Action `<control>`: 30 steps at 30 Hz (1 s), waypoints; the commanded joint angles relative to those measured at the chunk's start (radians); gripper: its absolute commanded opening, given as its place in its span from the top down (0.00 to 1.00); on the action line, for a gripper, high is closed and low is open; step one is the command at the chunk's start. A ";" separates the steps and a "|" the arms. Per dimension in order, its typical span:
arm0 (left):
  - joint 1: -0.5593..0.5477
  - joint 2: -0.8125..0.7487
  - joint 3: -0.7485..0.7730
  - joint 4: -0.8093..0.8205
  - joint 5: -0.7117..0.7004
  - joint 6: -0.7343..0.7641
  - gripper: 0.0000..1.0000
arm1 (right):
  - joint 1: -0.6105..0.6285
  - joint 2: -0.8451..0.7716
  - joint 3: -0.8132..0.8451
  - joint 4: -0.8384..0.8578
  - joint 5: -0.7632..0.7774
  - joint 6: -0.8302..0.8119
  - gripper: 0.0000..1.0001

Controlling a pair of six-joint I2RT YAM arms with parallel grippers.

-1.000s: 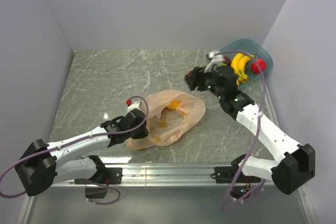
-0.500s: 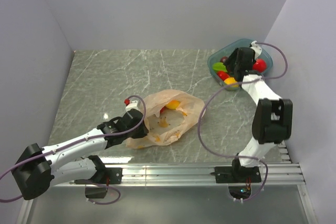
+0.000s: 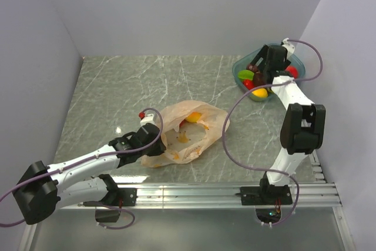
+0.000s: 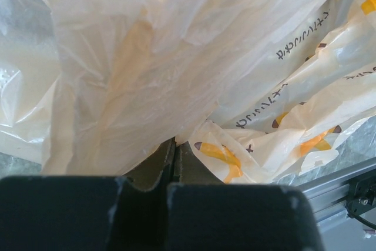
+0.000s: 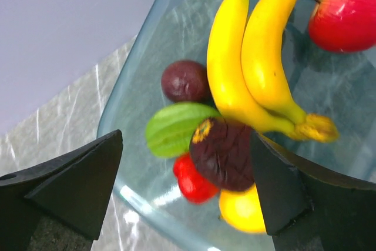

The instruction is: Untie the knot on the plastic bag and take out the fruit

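The plastic bag lies in the middle of the table with its mouth open; no knot shows. A yellow-orange fruit lies inside it. My left gripper is at the bag's left edge. In the left wrist view it is shut, with the bag's film draped over its tips. My right gripper hangs over the teal tub. It is open wide. A dark purple fruit, slightly blurred, sits by its right finger, clear of the left one.
The tub holds two bananas, a red apple, a green fruit, a small red fruit, a yellow fruit and a round purple fruit. Walls close the back and sides. A rail runs along the front.
My right gripper has moved from left of the tub, on the bag's side, to over the tub. The left gripper and the bag have hardly moved.
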 commanded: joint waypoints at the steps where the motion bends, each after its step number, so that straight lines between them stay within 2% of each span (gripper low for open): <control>1: 0.001 -0.003 0.010 0.023 0.008 -0.008 1.00 | 0.029 -0.140 -0.060 0.035 -0.048 -0.073 0.07; 4: 0.001 -0.008 0.019 0.005 -0.005 -0.009 1.00 | 0.118 -0.256 -0.147 0.049 -0.114 -0.168 0.12; 8: 0.001 -0.020 0.027 -0.007 -0.014 -0.009 0.99 | 0.300 -0.422 -0.250 0.044 -0.195 -0.312 0.23; 14: 0.001 -0.029 0.058 -0.041 -0.043 -0.011 0.99 | 0.538 -0.539 -0.359 -0.025 -0.394 -0.445 0.24; 15: 0.001 -0.031 0.062 -0.044 -0.049 -0.009 0.99 | 0.604 -0.542 -0.370 -0.033 -0.417 -0.458 0.24; 19: 0.001 -0.034 0.095 -0.065 -0.075 -0.003 0.99 | 0.729 -0.515 -0.406 -0.100 -0.454 -0.547 0.24; 23: 0.001 -0.020 0.153 -0.104 -0.110 0.008 0.99 | 0.798 -0.421 -0.397 -0.134 -0.482 -0.613 0.24; 30: 0.002 0.018 0.227 -0.147 -0.178 0.032 0.99 | 0.849 -0.254 -0.313 -0.114 -0.370 -0.632 0.24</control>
